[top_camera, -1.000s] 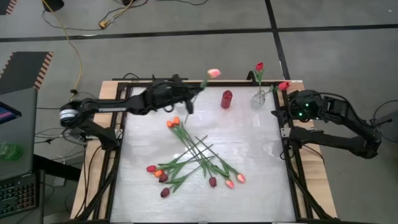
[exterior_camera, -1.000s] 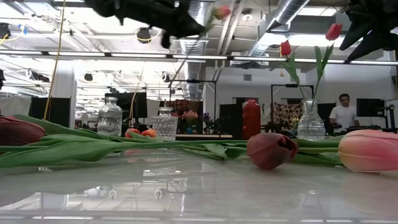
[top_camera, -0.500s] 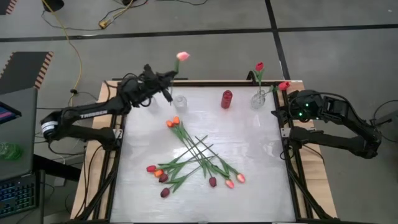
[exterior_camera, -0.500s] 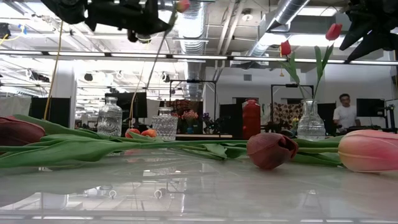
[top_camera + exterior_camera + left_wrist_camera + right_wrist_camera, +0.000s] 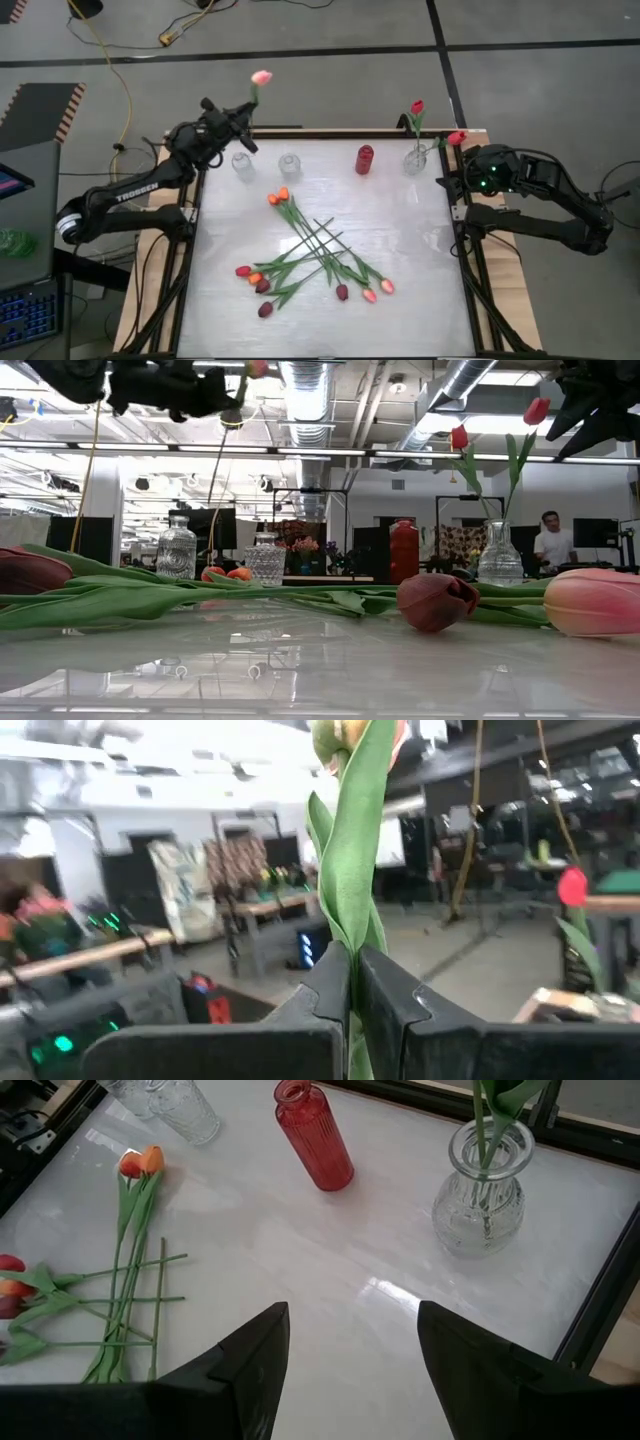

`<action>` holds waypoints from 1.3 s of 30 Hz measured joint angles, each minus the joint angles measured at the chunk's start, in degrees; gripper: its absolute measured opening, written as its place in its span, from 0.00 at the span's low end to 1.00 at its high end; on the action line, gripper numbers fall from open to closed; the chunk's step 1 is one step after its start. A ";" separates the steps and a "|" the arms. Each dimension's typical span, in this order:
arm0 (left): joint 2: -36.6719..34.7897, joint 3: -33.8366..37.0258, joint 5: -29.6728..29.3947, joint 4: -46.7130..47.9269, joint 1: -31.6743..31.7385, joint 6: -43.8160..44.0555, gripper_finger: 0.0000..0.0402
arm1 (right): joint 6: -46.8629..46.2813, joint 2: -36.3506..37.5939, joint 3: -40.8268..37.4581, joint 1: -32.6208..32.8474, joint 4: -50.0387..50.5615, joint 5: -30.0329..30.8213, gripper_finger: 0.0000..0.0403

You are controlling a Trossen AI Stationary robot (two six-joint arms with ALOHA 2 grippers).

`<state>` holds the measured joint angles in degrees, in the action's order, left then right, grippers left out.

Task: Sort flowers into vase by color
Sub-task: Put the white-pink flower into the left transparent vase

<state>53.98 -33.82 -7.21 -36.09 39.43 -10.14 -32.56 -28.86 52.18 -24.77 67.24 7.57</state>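
swinging leftward along the bench's far edge, the left tool stays clenched on a pink tulip, now above the leftmost clear vase, likely its destination. the right tool waits released near the two-tulip vase.
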 joint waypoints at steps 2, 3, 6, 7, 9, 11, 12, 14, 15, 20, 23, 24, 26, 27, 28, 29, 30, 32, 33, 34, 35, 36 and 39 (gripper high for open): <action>-1.99 1.20 -1.06 -0.33 0.66 -0.63 0.00 | 0.02 0.00 0.00 -0.02 0.00 0.00 0.62; -2.93 1.81 -1.33 -0.29 0.95 -0.81 0.00 | 0.00 0.00 0.00 0.00 0.00 0.00 0.62; -5.69 3.82 -1.98 -0.61 1.52 -1.99 0.00 | 0.00 0.00 0.00 -0.02 -0.02 0.00 0.62; -6.55 4.44 -2.29 -0.66 1.64 -2.40 0.00 | 0.00 0.00 0.00 0.00 -0.02 -0.01 0.62; -8.20 5.62 -2.71 -0.24 1.79 -2.63 0.00 | 0.00 0.00 0.00 -0.01 -0.02 0.00 0.62; -9.53 6.99 -2.73 -0.41 1.80 -2.77 0.00 | 0.01 0.00 0.00 -0.01 -0.04 0.00 0.62; -10.05 7.63 -2.86 -0.51 1.79 -2.89 0.00 | 0.00 0.00 0.00 -0.02 -0.04 0.00 0.62; -11.06 8.73 -3.89 -0.62 1.79 -2.94 0.00 | 0.00 0.00 0.00 0.00 -0.04 0.00 0.62; -11.42 9.10 -4.31 -0.31 1.80 -2.95 0.00 | 0.00 0.00 0.00 0.00 -0.04 0.00 0.62; -11.74 10.62 -4.66 -0.99 1.83 -2.90 0.00 | 0.00 0.00 0.00 0.00 -0.09 0.73 0.62; -11.74 11.64 -4.71 -1.09 1.83 -2.90 0.00 | 0.00 0.00 0.00 -0.02 -0.11 1.38 0.62; -11.72 11.81 -4.77 -0.94 1.83 -2.88 0.00 | 0.00 0.00 0.00 0.00 -0.15 1.46 0.62; -11.72 12.09 -4.88 -1.05 1.83 -2.86 0.00 | 0.00 0.00 0.00 -0.02 -0.20 1.76 0.62; -11.72 12.21 -4.89 -1.10 1.83 -2.81 0.00 | 0.00 -0.02 0.00 0.00 -0.19 1.75 0.62; -11.72 12.30 -4.93 -1.03 1.83 -2.81 0.00 | 0.01 0.00 0.00 -0.02 -0.20 1.76 0.62; -11.72 12.30 -5.15 -0.77 1.83 -2.79 0.00 | 0.00 -0.01 0.00 -0.02 -0.18 1.77 0.62; -11.72 12.30 -5.16 -0.51 1.83 -2.70 0.00 | 0.00 -0.01 0.00 -0.01 -0.20 1.75 0.62; -11.72 12.30 -5.21 -0.12 1.83 -2.68 0.00 | 0.00 0.00 0.00 -0.01 -0.20 1.76 0.62; -11.72 12.30 -5.23 0.15 1.83 -2.68 0.00 | 0.00 0.00 0.00 0.00 -0.20 1.75 0.62; -11.72 12.30 -5.23 0.48 1.83 -2.68 0.00 | 0.00 0.00 0.00 -0.02 -0.20 1.75 0.62; -11.72 12.30 -5.23 0.84 1.83 -2.66 0.00 | 0.00 -0.02 0.00 -0.01 -0.20 1.75 0.62; -11.72 12.30 -5.26 1.15 1.83 -2.67 0.00 | 0.00 -0.02 0.00 -0.02 -0.20 1.75 0.62; -11.72 12.30 -5.27 2.31 1.83 -2.89 0.00 | 0.00 0.00 0.00 -0.01 -0.20 1.75 0.62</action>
<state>42.26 -21.52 -12.49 -33.77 41.25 -13.03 -32.56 -28.86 52.18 -24.79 67.05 9.32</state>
